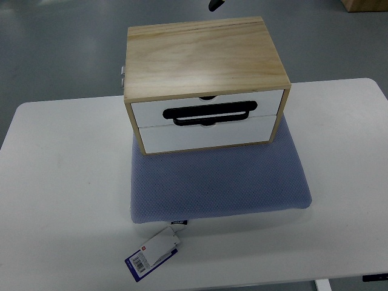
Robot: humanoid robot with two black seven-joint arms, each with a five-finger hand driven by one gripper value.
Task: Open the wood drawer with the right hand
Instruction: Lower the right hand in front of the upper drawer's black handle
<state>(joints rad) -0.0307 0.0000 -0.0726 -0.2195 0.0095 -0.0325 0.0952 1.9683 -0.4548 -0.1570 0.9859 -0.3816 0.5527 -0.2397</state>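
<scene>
A small wooden drawer box (203, 54) stands on a blue-grey cushion pad (218, 182) in the middle of the white table (60, 200). It has two white drawer fronts, upper (151, 112) and lower (206, 134), both closed flush. A black loop handle (209, 114) lies across the upper front. Only a black robot fingertip shows at the top edge of the top view.
A white and blue price tag (154, 253) hangs off the pad's front edge onto the table. A small metal fitting (123, 77) sticks out at the box's left rear. A dark robot fingertip shows at the top edge, in the air.
</scene>
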